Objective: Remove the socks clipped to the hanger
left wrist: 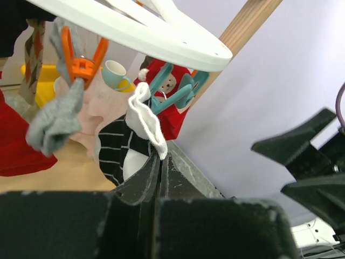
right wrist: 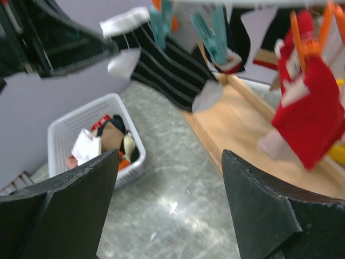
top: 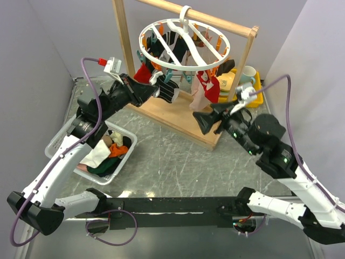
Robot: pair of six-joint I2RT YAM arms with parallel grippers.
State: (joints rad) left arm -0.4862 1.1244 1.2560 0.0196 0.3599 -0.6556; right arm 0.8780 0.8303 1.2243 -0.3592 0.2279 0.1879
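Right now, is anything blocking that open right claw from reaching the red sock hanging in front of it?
Nothing visible does. The right gripper is open, facing the red sock on its orange clip, with only air between. The wooden rack base lies below that path.

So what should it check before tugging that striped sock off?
1. Left gripper gripping the striped sock: ok, shut on its white cuff.
2. Teal clip released: not ok, it holds the sock.
3. Right gripper out of the way: ok, open, holding nothing.
4. Basket has room: ok, partly filled.
5. Hanger hooked over the wooden bar: ok.
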